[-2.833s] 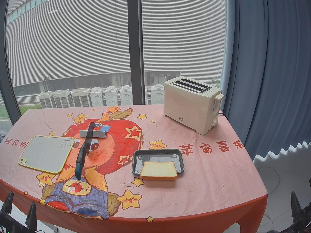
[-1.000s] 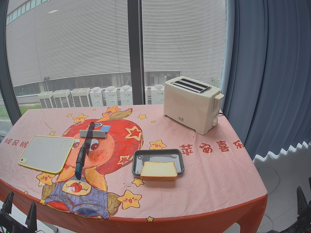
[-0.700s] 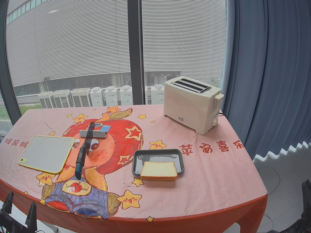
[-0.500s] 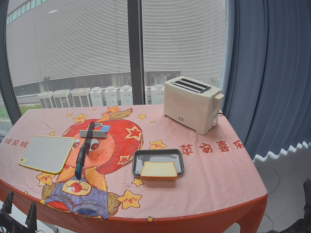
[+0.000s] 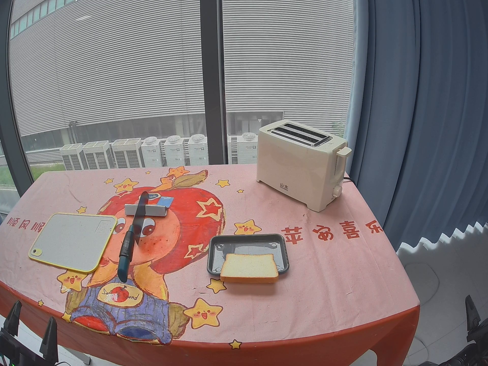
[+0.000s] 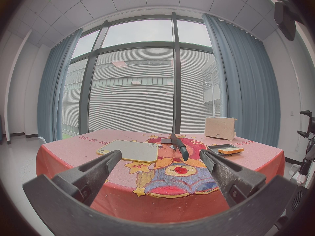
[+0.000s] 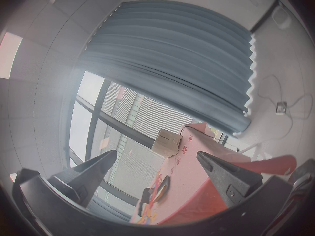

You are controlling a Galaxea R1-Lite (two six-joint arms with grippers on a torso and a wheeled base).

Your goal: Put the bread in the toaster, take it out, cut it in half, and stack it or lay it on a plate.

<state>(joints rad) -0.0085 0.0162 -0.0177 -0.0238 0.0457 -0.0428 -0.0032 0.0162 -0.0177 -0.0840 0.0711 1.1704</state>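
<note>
The table [image 5: 325, 280] carries all the task's things. The toaster [image 5: 300, 171] stands at the far right corner, and its two slots are empty and run roughly left to right (a little slanted). The board [image 5: 73, 241] lies at the left side. The dark tray [image 5: 244, 246] is near the middle, toward the near edge. The bread [image 5: 249, 268] lies flat at the near side of the tray and partly covers its near rim. Its long axis goes left to right, so it is almost parallel to the slots, and its broad face points up. The knife [image 5: 129, 237] lies just beside the board, with the handle toward the robot.

The left claw [image 6: 159, 154] is spread wide and holds nothing. The right claw [image 7: 156, 154] is also spread wide and empty. Both hang low before the table's near edge, so the bread lies forward of them and about midway between. I judge the right arm more suitable, because the toaster is on its side. The slice must be turned on its edge to enter a slot.
</note>
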